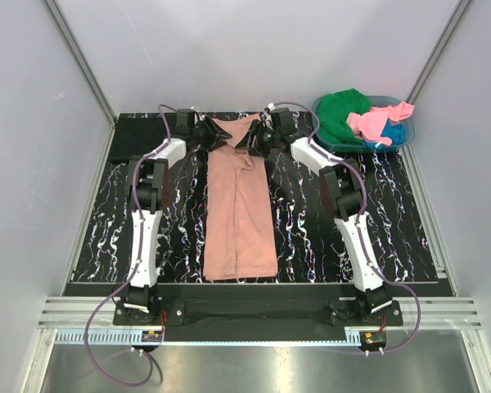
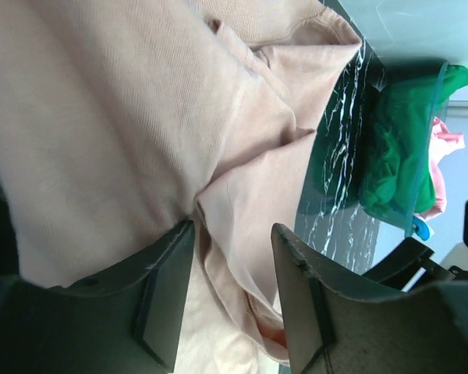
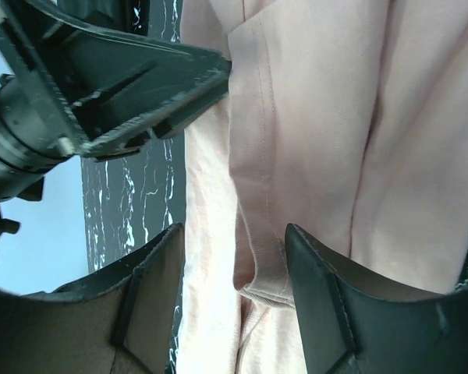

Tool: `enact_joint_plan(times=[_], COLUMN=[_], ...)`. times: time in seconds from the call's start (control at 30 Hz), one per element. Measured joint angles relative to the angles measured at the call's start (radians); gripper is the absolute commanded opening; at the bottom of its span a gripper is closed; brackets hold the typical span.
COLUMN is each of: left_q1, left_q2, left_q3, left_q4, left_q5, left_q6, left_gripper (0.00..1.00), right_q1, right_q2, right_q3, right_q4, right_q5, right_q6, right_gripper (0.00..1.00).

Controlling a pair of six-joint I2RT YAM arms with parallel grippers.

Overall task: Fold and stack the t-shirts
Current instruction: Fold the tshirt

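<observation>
Reaching over the black marbled table (image 1: 327, 229), both my arms stretch to its far side. The dusty salmon-pink t-shirt (image 1: 241, 205) lies flat down the middle of that table, folded lengthwise into a long narrow strip; its near end lies toward my bases and its bunched far end sits between my two wrists. The teal plastic basket (image 1: 344, 148) sits at the far right corner, well apart from that shirt. A green t-shirt (image 1: 341, 115) is heaped in the basket's left part; a bright pink t-shirt (image 1: 376, 123) lies crumpled beside it to the right; a blue t-shirt (image 1: 395, 133) peeks from under the pink one at the near right. My left gripper (image 2: 232, 234) hangs over the left side of the salmon shirt's far end; its jaws stand apart, with wrinkled cloth showing in the gap and nothing pinched. My right gripper (image 3: 234, 238) hangs over the right side of that same end, close to the left one; its jaws are likewise spread, and a hemmed fold lies loose between them, touching neither finger that I can see.
</observation>
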Motion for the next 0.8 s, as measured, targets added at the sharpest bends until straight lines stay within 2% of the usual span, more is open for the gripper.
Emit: enact_joint_plan(times=[0.17,0.8], left_q1=[0.025,0.048], left_q2=[-0.058,-0.146], left_q3=[-0.052,-0.09], left_q4=[-0.009,-0.058], left_q5=[0.003,0.064], left_q6=[0.004,0.041], left_gripper=[0.56,0.5], right_q1=[0.013,0.033], right_q2=[0.0,-0.025], right_q3=[0.0,-0.117], right_q4=[0.0,-0.002], right_q5=[-0.001,-0.026], right_q6=[0.006,-0.023], right_gripper=[0.62,0.63])
